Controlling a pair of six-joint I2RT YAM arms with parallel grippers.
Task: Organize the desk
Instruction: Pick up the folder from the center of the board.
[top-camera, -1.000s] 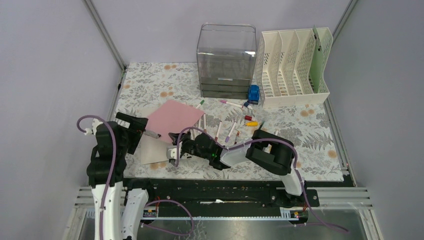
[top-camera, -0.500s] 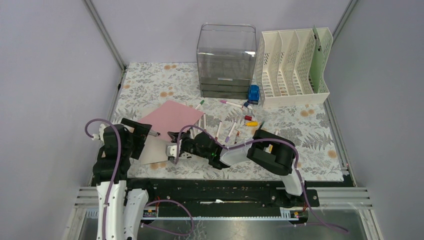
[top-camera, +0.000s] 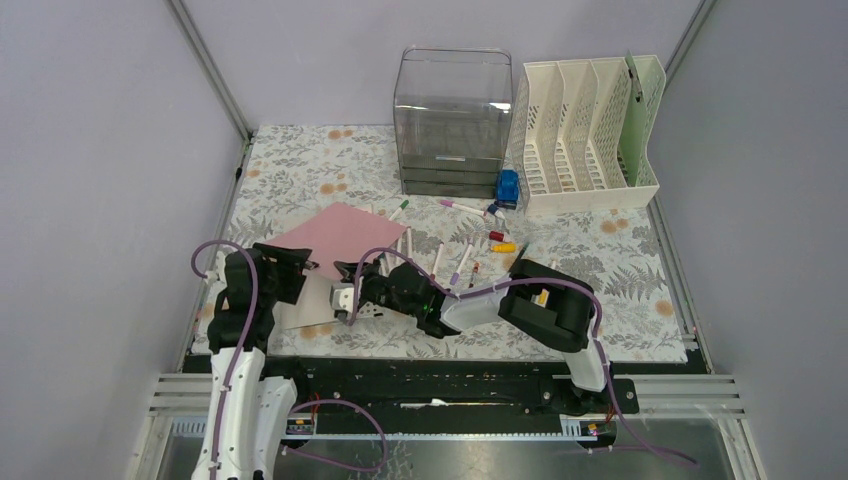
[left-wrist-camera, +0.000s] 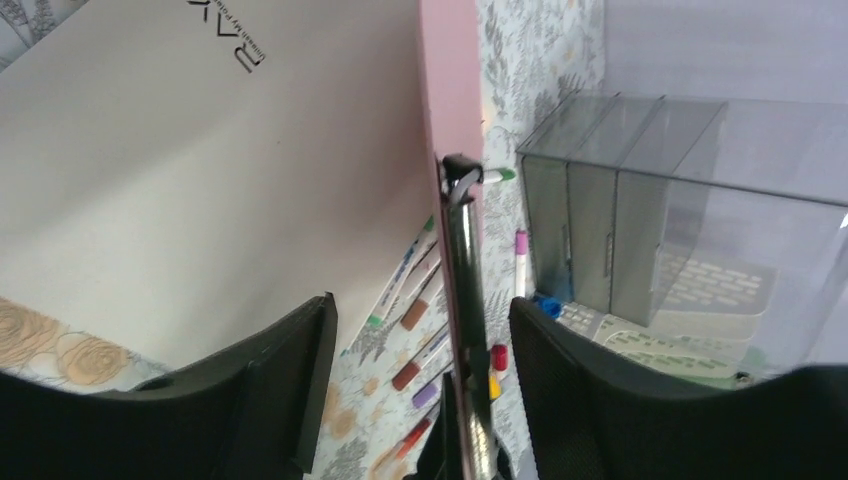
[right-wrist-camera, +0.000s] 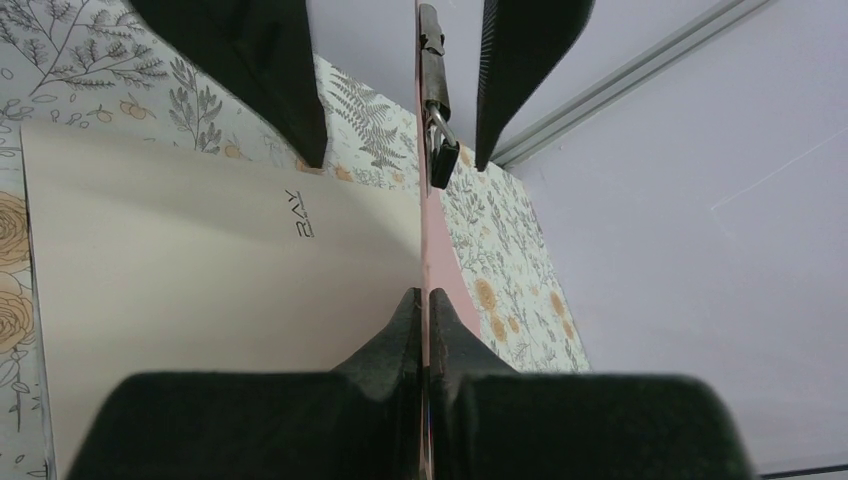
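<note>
counter (top-camera: 620, 270) near-left part, by front edge | pink sheet (top-camera: 345, 232) over white booklet (left-wrist-camera: 200, 180) | R gripper (right-wrist-camera: 422, 295) clenched on sheet's near edge | L gripper (left-wrist-camera: 420, 305) jaws apart, straddling sheet edge-on, no contact seen | sheet dead ahead of L gripper, runs near-left to far-right

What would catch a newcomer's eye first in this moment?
The pink sheet, near left on the desk, is pinched at one edge by the shut right pincer, and the open left pincer straddles a dark clip on the sheet. Beyond it, markers lie scattered mid-desk before a clear box and a white rack.
</note>
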